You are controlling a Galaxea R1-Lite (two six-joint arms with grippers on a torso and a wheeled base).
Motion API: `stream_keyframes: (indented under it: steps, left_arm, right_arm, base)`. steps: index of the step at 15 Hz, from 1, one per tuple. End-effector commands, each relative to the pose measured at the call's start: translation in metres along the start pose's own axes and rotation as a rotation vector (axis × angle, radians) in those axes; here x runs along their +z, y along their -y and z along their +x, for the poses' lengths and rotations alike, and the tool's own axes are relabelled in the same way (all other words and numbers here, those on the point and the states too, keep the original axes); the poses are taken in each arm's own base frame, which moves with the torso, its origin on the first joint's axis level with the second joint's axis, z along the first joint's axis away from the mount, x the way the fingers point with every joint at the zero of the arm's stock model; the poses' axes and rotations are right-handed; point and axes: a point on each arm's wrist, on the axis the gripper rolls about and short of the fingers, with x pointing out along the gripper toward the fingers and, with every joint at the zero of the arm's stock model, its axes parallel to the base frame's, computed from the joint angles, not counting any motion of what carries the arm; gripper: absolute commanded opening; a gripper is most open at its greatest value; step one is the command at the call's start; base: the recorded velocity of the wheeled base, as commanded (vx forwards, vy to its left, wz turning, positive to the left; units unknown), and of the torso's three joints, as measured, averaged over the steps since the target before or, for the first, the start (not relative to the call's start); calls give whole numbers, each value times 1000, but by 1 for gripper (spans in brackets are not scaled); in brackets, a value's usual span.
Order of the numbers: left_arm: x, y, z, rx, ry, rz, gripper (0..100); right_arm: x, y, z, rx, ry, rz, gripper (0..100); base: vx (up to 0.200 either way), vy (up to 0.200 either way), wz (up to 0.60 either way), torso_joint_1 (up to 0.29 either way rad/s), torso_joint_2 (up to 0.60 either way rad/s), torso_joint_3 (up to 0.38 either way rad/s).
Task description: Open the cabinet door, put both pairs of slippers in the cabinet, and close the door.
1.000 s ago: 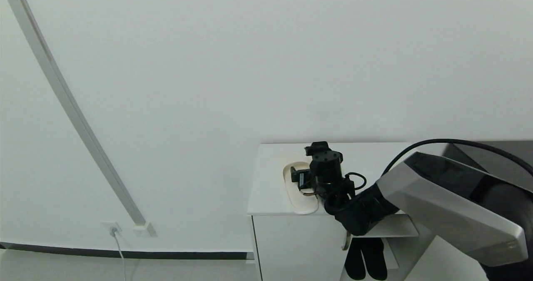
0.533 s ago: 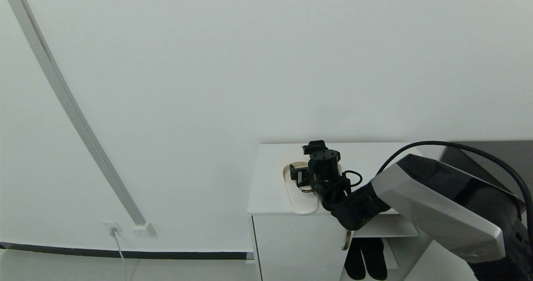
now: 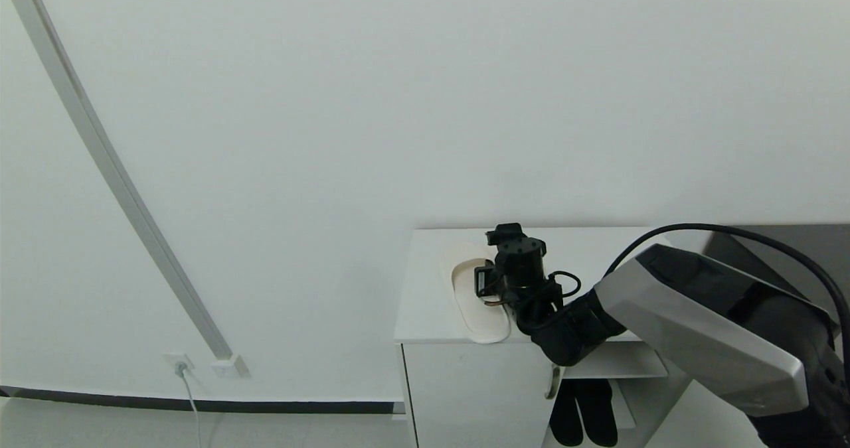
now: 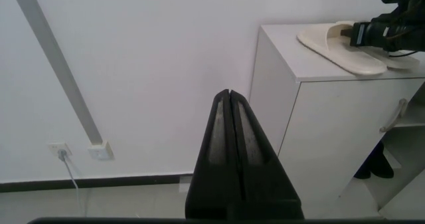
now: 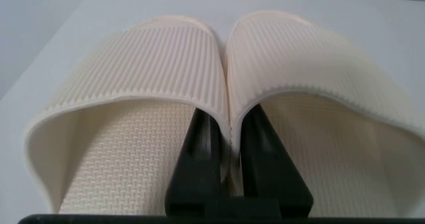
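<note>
Black slippers [image 3: 584, 413] inside cabinet [image 3: 465, 395], cream pair [image 3: 470, 305] atop

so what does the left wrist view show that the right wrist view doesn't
Left wrist view: the shut left tool, the white cabinet seen from the side, black slippers inside it below a shelf, and a wall socket.
Right wrist view: a close look at the right tool, one finger inside each of the cream slippers, pinching their two ribbed straps together.
Both: the cream slippers lying on the cabinet top with the right tool in them.
</note>
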Motion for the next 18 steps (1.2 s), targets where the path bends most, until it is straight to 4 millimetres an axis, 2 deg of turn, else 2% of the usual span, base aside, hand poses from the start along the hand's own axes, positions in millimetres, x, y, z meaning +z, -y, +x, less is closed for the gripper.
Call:
stream_keyframes:
  steps: [1, 3, 5, 6, 7, 8, 10, 12, 14, 18]
  left_arm:
    - [0, 0, 0, 0, 0, 0, 0]
    - [0, 0, 0, 1, 0, 0, 0]
    - [0, 0, 0, 1, 0, 0, 0]
    - [0, 0, 0, 0, -2, 0, 0]
    - [0, 0, 0, 0, -2, 0, 0]
    - [0, 0, 0, 0, -2, 0, 0]
    - [0, 0, 0, 0, 0, 1, 0]
    - [0, 0, 0, 0, -2, 0, 0]
    - [0, 0, 0, 0, 0, 1, 0]
    - [0, 0, 0, 0, 0, 1, 0]
  right_arm:
    - [31, 4, -21, 15, 36, 16, 0]
    - [61, 11, -57, 97, 45, 20, 0]
    - [83, 25, -103, 205, 37, 21, 0]
    - [86, 30, -115, 238, 30, 19, 0]
    - [90, 41, -141, 308, 11, 15, 0]
    - [94, 48, -159, 345, 10, 15, 0]
    - [96, 57, -186, 397, 3, 12, 0]
    - [95, 63, -199, 423, 3, -36, 0]
    - [92, 68, -212, 438, 36, -155, 0]
    - [83, 59, -215, 504, 24, -222, 0]
  base:
    - [0, 0, 0, 0, 0, 0]
    - [0, 0, 0, 0, 0, 0]
    - [0, 0, 0, 0, 0, 0]
    - [0, 0, 0, 0, 0, 0]
    - [0, 0, 0, 0, 0, 0]
    - [0, 0, 0, 0, 0, 0]
    - [0, 0, 0, 0, 0, 0]
    - [0, 0, 0, 0, 0, 0]
    - [0, 0, 0, 0, 0, 0]
    - [0, 0, 0, 0, 0, 0]
